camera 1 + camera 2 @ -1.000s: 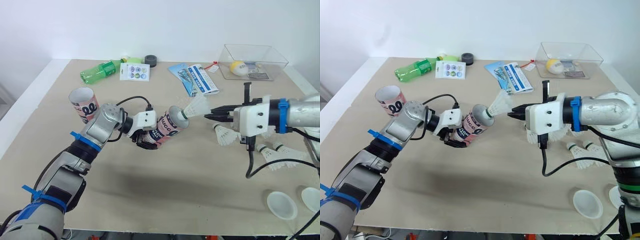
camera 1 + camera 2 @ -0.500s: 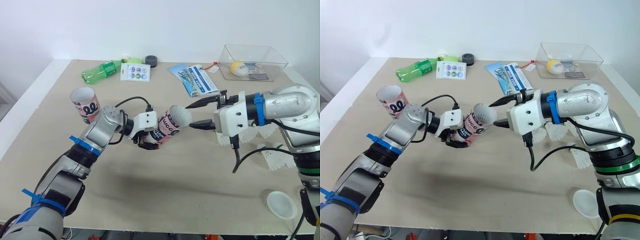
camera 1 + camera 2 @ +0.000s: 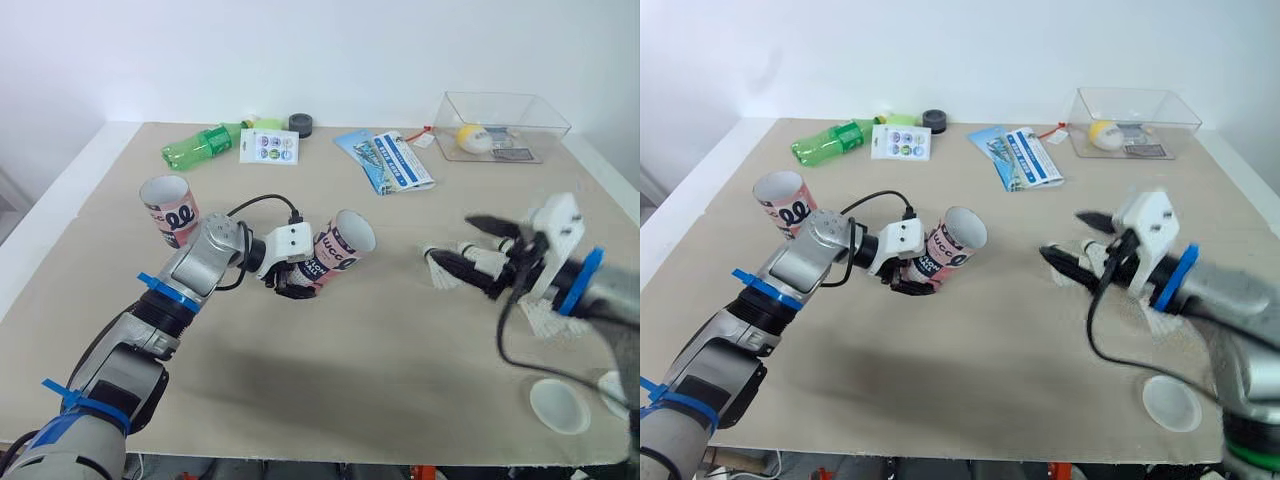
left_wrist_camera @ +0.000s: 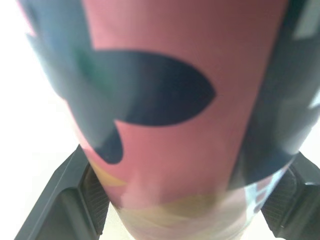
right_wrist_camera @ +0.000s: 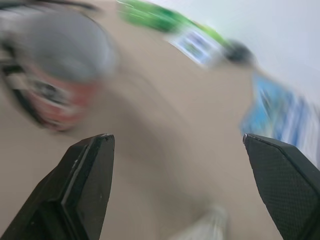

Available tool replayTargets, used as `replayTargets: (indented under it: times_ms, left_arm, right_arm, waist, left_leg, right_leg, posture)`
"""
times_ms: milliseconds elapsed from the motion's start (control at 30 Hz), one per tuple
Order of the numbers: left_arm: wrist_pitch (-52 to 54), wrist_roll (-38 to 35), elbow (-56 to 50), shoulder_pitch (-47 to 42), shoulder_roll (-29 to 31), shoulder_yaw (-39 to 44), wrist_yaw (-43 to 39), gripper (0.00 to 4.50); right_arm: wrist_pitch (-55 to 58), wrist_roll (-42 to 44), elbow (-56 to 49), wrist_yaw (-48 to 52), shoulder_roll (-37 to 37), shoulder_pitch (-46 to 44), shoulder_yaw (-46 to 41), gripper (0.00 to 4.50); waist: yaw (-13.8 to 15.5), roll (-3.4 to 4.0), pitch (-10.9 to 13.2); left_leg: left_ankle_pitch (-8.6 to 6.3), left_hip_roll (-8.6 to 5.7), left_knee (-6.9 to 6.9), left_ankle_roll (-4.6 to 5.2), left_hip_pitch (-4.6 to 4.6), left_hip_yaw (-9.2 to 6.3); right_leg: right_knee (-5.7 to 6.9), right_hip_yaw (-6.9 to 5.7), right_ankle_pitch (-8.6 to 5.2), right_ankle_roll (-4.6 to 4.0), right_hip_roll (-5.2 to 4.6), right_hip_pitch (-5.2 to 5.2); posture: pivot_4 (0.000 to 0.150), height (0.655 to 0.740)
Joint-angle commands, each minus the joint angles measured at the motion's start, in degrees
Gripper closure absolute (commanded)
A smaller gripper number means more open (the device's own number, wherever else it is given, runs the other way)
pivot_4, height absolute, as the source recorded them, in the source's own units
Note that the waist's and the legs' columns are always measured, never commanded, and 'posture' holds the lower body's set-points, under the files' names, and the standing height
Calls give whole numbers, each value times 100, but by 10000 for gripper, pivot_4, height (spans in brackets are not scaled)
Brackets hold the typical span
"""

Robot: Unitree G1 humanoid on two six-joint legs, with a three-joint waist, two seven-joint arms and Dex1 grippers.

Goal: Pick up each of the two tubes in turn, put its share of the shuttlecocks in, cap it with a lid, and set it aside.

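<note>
Your left gripper (image 3: 291, 286) clamps the tilted pink printed cardboard tube (image 3: 341, 246). Your right gripper (image 3: 455, 241) has its jaws wide apart, empty, near the white feathered shuttlecocks (image 3: 545, 318).

Letters "UCC" on held tube (image 3: 338, 250); "ell" on upright tube (image 3: 170, 206); rest unreadable.

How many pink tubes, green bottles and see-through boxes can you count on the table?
Tubes: 2
Green bottle: 1
Clear box: 1
Total: 4
</note>
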Motion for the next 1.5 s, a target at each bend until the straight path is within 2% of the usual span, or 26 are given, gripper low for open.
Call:
replayTargets:
  times_ms: [33, 200, 367, 867, 1000, 1200, 1500]
  left_arm:
    - [4, 66, 6, 73, -2, -93, -20, 10103]
    - [-17, 94, 57, 42, -26, -85, -8, 10103]
    - [-22, 101, 51, 48, -38, -90, -19, 10103]
    - [46, 78, -104, 149, -7, -60, -7, 10103]
    - [32, 87, -111, 171, -11, -65, 15, 10103]
    - [38, 97, -144, 205, -24, -68, 38, 10103]
    - [-65, 143, 45, 127, -43, -37, 56, 10103]
  right_arm:
    - [399, -96, -681, -837, 255, 18, -33, 858]
    - [596, -420, -779, -1379, 553, 220, 280, 858]
    - [247, -633, -344, -1242, 612, 331, 555, 858]
    - [-311, -956, 1211, -1348, 1208, -616, 968, 858]
    - [-481, -1117, 1530, -1404, 1285, -858, 1013, 13280]
    - [-660, -1284, 1739, -1392, 1375, -1052, 1099, 44026]
    - [-1156, -1582, 1412, -942, 989, -1139, 1324, 44693]
  waist:
    - [-9, 11, -2]
    - [-11, 8, -3]
    - [-8, 8, -3]
    - [-13, 8, -3]
    - [-11, 8, -3]
    - [-10, 8, -3]
    - [-11, 8, -3]
  left_leg:
    - [4, -1, 4, 0, 1, 7]
    - [15, 0, 4, 13, 5, 10]
    - [15, -1, 2, 13, 3, 11]
    - [15, 0, -4, 14, 3, 10]
    - [15, 0, -4, 14, 2, 10]
    - [15, 0, -10, 14, 3, 10]
    - [15, -1, -10, 14, 3, 10]
  right_leg:
    - [5, 6, 3, 2, -1, -3]
    - [4, 8, 3, -21, 0, -3]
    - [3, 8, 6, -10, -1, -3]
    - [3, 7, 10, 0, 2, -5]
    - [3, 7, 11, 2, 1, -5]
    - [2, 6, 9, 1, 1, -6]
    - [2, 6, 9, 1, 1, -6]
  posture:
    - [1500, 7400]
    - [1500, 7400]
    - [1500, 7400]
    - [1500, 7400]
    - [1500, 7400]
    - [1500, 7400]
    - [1500, 7400]
